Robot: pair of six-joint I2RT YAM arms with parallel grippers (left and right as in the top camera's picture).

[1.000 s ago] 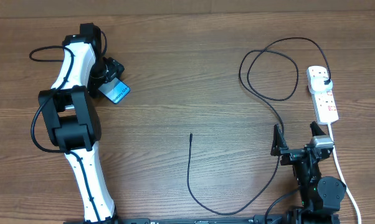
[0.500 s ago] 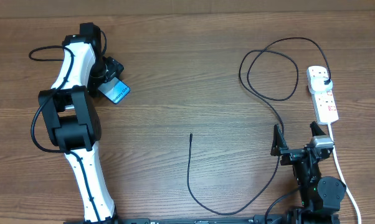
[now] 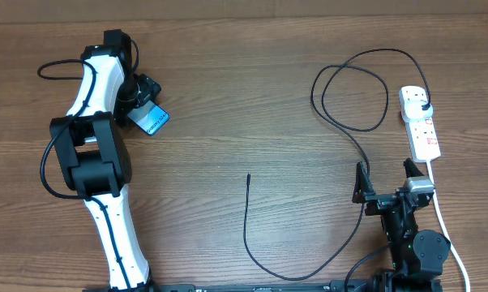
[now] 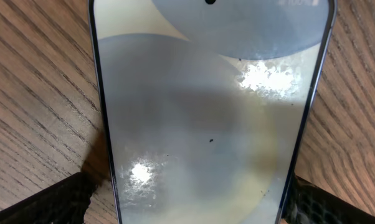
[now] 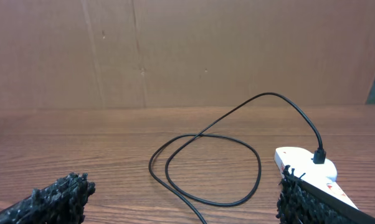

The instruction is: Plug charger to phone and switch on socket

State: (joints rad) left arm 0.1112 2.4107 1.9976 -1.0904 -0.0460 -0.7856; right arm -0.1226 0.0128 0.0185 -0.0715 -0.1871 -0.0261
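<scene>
The phone [image 3: 155,122] lies at the far left, and only its blue-cyan end shows beyond my left gripper [image 3: 148,112]. In the left wrist view the phone [image 4: 206,112] fills the frame, and my left gripper [image 4: 194,202] straddles it. The right finger is against its edge, with a sliver of wood beside the left finger. The charger cable [image 3: 246,219] ends in a free tip mid-table. Its plug [image 3: 423,106] sits in the socket [image 3: 421,126]. My right gripper [image 3: 384,174] is open and empty, with the cable passing its left finger. The right wrist view shows the cable loop [image 5: 268,94] and the socket [image 5: 303,162].
The socket's white cord [image 3: 443,221] runs down the right side past my right arm. A black robot cable [image 3: 53,66] loops at the far left. A cardboard wall [image 5: 187,50] stands behind the table's far edge.
</scene>
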